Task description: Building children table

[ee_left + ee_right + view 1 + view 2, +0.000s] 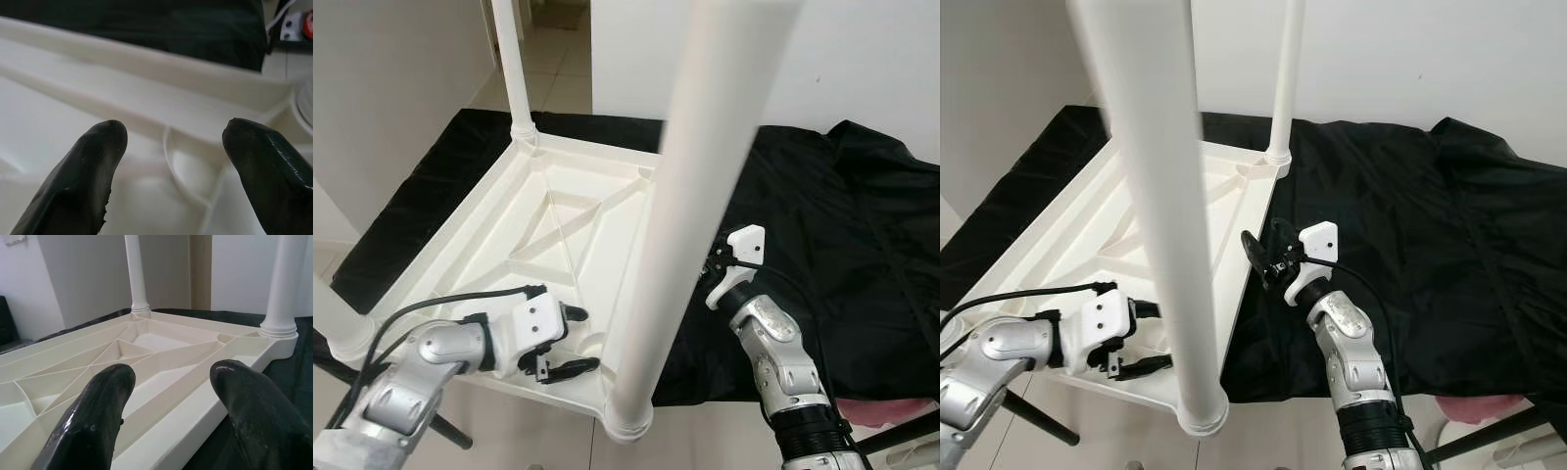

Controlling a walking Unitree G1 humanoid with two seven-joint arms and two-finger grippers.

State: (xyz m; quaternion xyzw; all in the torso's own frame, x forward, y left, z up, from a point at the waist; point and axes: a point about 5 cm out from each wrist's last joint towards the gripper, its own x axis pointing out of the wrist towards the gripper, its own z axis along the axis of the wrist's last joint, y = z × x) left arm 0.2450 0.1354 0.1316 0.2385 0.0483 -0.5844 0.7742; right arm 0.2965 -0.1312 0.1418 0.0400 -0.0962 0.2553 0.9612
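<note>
The white plastic children's table top (558,235) lies upside down on a black cloth sheet (822,225), ribbed underside up, with tall white round legs standing in its corner sockets: the near leg (690,196) at the six o'clock corner, another leg (514,69) at the twelve o'clock corner, and a third leg (1285,78) at the two o'clock corner.

The left gripper (570,341) hovers over the near rim at about seven o'clock, fingers spread, pinching nothing. The right gripper (1265,247) sits just beside the table's right edge at three o'clock, its fingers (100,416) likewise parted around open air (the wrist view looks straight across the ribbing).

The step in hand looks like seating the near leg or bracing the frame. To do it well, I'd close the left fingers across the rim wall, not a thin rib, hold the right side steady, and push straight down along the leg's axis so the socket doesn't twist.
</note>
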